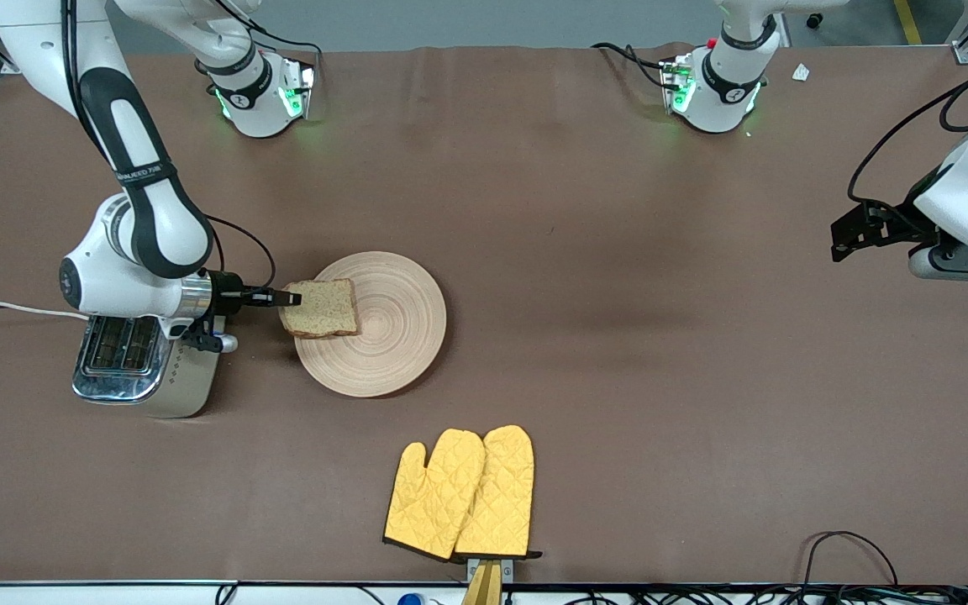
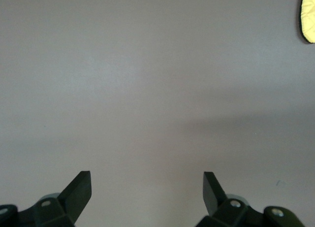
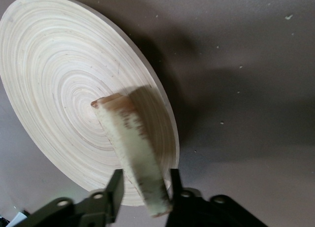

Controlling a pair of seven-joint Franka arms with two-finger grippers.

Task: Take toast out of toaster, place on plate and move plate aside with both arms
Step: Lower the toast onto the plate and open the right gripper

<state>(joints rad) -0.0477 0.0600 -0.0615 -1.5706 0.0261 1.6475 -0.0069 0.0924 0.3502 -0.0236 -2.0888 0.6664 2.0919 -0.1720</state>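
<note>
lettering on right arm [image 1: 144,176]

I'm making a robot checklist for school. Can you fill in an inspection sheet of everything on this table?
Surface: brown table, bare between the things.
Job's things: toast lies over the plate edge nearest the toaster.
Clutter: two yellow oven mitts, nearer the front camera than the plate.
Grippers: right gripper has its jaws on either side of the toast; whether it grips, I cannot tell. Left gripper waits, jaws open, over bare table at the left arm's end.
Cables: white cord at the toaster; black cables at the front edge.
Surroundings: grey floor with a yellow stripe beyond the far edge.
</note>
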